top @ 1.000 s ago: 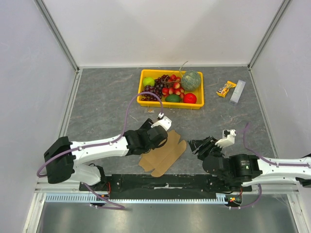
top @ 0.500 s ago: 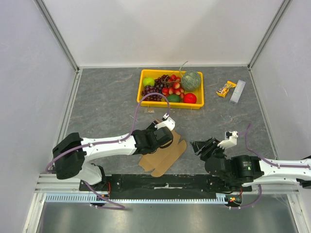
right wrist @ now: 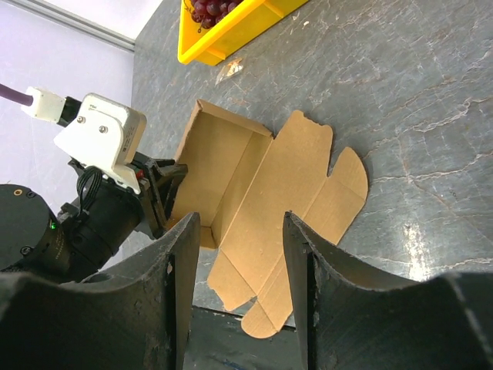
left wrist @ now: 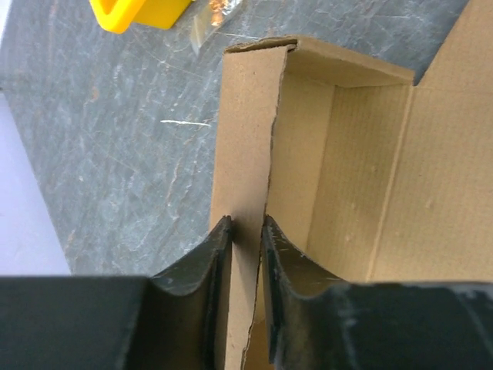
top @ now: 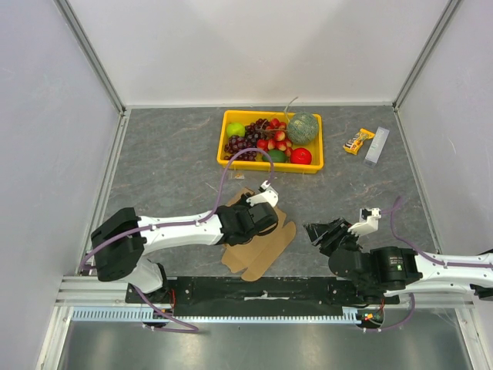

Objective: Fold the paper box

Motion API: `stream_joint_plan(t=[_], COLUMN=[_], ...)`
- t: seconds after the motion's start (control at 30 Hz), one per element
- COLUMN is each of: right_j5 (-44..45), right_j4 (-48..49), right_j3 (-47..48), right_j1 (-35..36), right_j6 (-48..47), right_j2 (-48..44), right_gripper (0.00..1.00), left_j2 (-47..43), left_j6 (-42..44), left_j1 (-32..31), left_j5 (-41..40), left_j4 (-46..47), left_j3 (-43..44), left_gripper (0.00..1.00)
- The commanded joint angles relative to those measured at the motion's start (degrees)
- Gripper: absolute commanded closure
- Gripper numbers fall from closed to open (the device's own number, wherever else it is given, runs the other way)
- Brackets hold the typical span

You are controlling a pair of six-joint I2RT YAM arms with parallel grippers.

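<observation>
**Item: paper box** [top: 262, 243], brown cardboard, part-formed. It lies on the grey table just on the near side of the yellow tray [top: 231, 162], towards the arm bases. One side wall [left wrist: 246, 131] and the end panels joined to it stand upright; the other panels and the rounded flaps lie flat.

**Left gripper** [left wrist: 245, 227]: closed to a thin slit, pinching the upright side wall near the middle of its length.

**Right gripper** [right wrist: 239, 223]: part open and holding nothing, raised off the table, nearer than the yellow tray and to its right, aimed at the box.

**Risks (judged):**
- The wall is pinched at one spot only, so a pull could drag the whole sheet rather than crease it.
- A twist of the wrist could tear or buckle the wall's ragged edge.
- If let go, the wall would likely spring flat.
- The grippers could collide over the box.

**Containers:**
- Paper box: nothing inside.
- Yellow tray: green apple [top: 236, 129], dark grapes [top: 245, 142], strawberries [top: 273, 141], netted melon [top: 303, 128], red fruit [top: 301, 156].
</observation>
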Motion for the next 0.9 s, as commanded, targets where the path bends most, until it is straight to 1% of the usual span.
stream_joint_plan(t=[0.0,0.1,0.23,0.43,0.6,0.73,0.87], right_j5=[3.41,3.41,3.15,2.97,2.54,1.31,-0.54], right_j4=[-1.09,-1.09,-1.35,-5.83,-7.24,-7.94,-11.10], right_j3=[0.73,1.61,5.29,15.66,21.21,22.53,23.41], right_j1=[-0.05,-0.05,-0.05,0.04,-0.14,-0.14,-0.05], right_j6=[-1.50,-2.81,-8.34,-16.60,-21.97,-23.03,-21.63], right_j2=[-0.77,-0.94,0.72,7.13,8.55,7.67,8.81], right_gripper=[0.46,0.46,0.46,0.44,0.43,0.43,0.41], left_j2=[0.37,0.28,-0.69,-1.66,-0.69,-0.08,0.45], left_j6=[1.33,1.16,0.46,-3.75,-9.38,-14.39,-19.14], left_j1=[0.10,1.23,4.04,8.79,11.25,11.96,12.05], left_j5=[-3.49,-2.96,1.59,13.28,23.03,28.05,29.82], left_j4=[-0.30,-0.21,1.10,5.32,10.59,13.67,15.17], left_j3=[2.63,3.07,2.55,-0.70,-3.43,-5.19,-6.16], left_gripper=[0.80,0.90,0.98,0.98,0.98,0.98,0.98])
